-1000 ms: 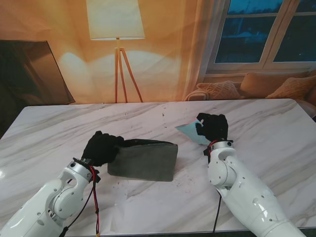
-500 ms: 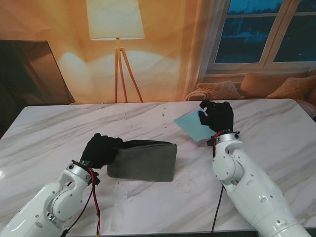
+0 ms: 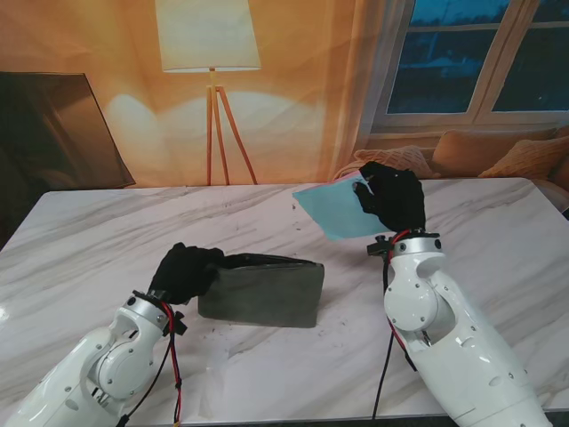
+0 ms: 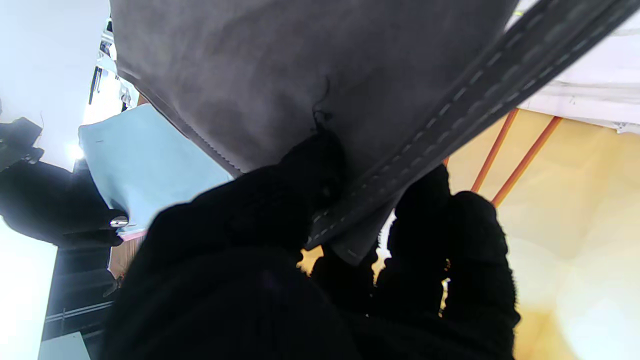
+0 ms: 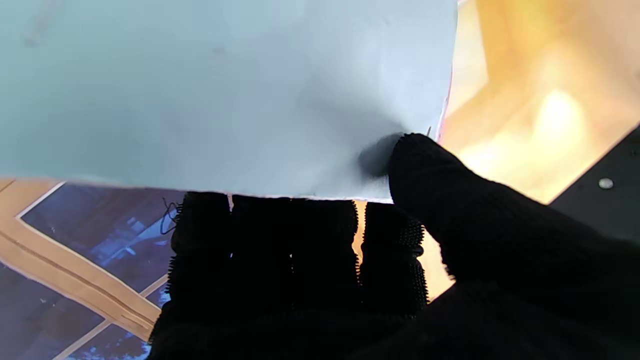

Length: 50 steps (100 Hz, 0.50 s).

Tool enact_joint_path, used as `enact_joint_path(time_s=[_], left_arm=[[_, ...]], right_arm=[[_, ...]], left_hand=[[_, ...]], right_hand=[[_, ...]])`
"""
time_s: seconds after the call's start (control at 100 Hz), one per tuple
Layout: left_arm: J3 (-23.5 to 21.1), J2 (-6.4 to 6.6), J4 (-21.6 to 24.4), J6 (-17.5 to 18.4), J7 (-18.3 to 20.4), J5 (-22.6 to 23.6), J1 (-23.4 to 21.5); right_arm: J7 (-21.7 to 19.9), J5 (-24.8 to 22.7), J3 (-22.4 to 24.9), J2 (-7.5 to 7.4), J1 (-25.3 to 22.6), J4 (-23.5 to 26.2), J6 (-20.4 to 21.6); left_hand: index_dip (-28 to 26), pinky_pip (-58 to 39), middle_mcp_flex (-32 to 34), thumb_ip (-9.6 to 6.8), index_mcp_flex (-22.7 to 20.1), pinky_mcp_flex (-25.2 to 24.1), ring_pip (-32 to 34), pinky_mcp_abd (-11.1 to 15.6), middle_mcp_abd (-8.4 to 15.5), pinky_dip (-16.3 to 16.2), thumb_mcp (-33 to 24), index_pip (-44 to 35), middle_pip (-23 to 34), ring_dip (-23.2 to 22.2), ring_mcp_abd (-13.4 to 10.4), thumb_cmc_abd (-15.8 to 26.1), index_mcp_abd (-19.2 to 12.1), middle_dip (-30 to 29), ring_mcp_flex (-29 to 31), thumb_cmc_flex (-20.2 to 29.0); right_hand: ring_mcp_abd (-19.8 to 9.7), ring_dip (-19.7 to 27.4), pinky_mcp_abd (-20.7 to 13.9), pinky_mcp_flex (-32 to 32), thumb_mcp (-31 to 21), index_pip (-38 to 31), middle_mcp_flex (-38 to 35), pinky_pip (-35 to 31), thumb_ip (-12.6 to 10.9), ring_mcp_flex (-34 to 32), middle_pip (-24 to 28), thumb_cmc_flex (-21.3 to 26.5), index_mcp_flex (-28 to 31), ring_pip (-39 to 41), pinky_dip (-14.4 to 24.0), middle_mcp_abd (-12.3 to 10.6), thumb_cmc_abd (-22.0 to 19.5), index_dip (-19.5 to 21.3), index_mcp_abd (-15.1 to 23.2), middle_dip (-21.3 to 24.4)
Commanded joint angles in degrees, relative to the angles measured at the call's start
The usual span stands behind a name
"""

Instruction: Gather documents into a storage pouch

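Risk: the blue sheet [image 3: 331, 210] is pinched only along one edge, so it could droop or slip out on the way over. A pink edge behind it suggests a second sheet, which could separate. The pouch [image 3: 260, 294] mouth looks narrow; a sheet corner could catch on the rim, buckle, or push the pouch across the worktop [image 3: 498, 222].

Right robot hand [image 3: 391, 201]: closed on the sheet, thumb against four fingers, held above the worktop, right of and farther off than the pouch.

Left robot hand [image 3: 185, 270]: clamped on the pouch's left end, propping it upright on the worktop.
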State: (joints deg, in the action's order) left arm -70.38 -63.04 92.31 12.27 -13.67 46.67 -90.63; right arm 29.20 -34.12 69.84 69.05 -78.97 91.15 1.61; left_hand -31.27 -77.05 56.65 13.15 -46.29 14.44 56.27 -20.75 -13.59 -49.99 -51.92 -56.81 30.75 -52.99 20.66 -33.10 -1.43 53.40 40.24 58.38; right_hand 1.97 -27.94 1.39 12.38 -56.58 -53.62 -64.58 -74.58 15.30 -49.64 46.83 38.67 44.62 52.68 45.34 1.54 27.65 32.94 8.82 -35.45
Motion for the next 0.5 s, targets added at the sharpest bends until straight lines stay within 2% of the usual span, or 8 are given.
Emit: enact_joint_path(time_s=[0.0, 0.07, 0.27, 0.49], left_arm=[[0.4, -0.67, 0.2, -0.3, 0.5, -0.3, 0.0], [0.6, -0.87, 0.0, -0.5, 0.3, -1.1, 0.1], [1.8, -1.6, -1.5, -0.7, -2.8, -2.3, 1.5], [3.7, -2.73, -4.1, -1.8, -6.6, -4.3, 3.9]], right_arm=[[-0.7, 0.5, 0.0, 0.58, -0.8, 2.4, 0.5], [-0.8, 1.3, 0.0, 0.71, -1.3, 3.9, 0.9], [-1.3, 5.4, -0.3, 1.35, -1.8, 7.1, 0.6], [-1.6, 8.6, -1.0, 1.86, -1.9, 8.6, 0.3]], left_hand=[[-4.0, 1.5, -1.0, 0.78, -2.6, -1.8, 0.3, 3.0, 1.5, 0.9, 2.2, -2.7, -0.1, -0.6, 1.1, 3.4, -2.2, 0.9, -0.3, 3.1], [-5.2, 1.1, -1.1, 0.51, -2.6, -1.3, 0.6, 2.9, 1.0, 0.8, 3.7, -2.4, -0.2, -0.6, 1.2, 4.2, -2.1, 1.1, -0.2, 3.9], [-5.3, 0.2, -1.0, 0.34, -2.8, -0.4, 1.7, 2.6, 0.7, 0.2, 3.8, -2.0, -0.1, -0.6, 1.7, 4.0, -2.2, 1.2, 0.2, 4.0], [-5.4, -0.1, -1.4, 0.17, -2.8, -0.3, 3.1, 2.6, 0.7, -0.3, 4.2, -2.1, 0.1, -0.8, 1.7, 4.3, -2.1, 1.3, 0.2, 4.3]], right_hand=[[-0.8, -0.1, -0.2, -0.2, -1.7, -5.5, -2.1, -0.9, 0.2, -0.9, 1.5, 2.2, 5.7, 1.2, 0.7, 0.9, -2.2, 2.8, 3.9, -0.8], [-1.0, 0.0, -0.2, -0.2, -1.7, -5.4, -2.0, -0.9, 0.1, -0.9, 1.4, 2.2, 5.6, 1.1, 0.7, 0.6, -2.3, 2.9, 4.1, -0.9], [-1.5, 0.2, -0.3, -0.3, -1.4, -5.2, -1.8, -0.1, 0.1, -0.6, 1.3, 2.3, 5.6, 0.6, 0.3, 0.2, -2.6, 3.3, 4.3, -1.0], [-2.1, 0.2, -0.5, -0.4, -0.9, -5.0, -1.5, 0.4, 0.0, -0.4, 1.2, 2.3, 5.4, 0.2, 0.1, -0.2, -2.9, 3.7, 4.8, -1.1]])
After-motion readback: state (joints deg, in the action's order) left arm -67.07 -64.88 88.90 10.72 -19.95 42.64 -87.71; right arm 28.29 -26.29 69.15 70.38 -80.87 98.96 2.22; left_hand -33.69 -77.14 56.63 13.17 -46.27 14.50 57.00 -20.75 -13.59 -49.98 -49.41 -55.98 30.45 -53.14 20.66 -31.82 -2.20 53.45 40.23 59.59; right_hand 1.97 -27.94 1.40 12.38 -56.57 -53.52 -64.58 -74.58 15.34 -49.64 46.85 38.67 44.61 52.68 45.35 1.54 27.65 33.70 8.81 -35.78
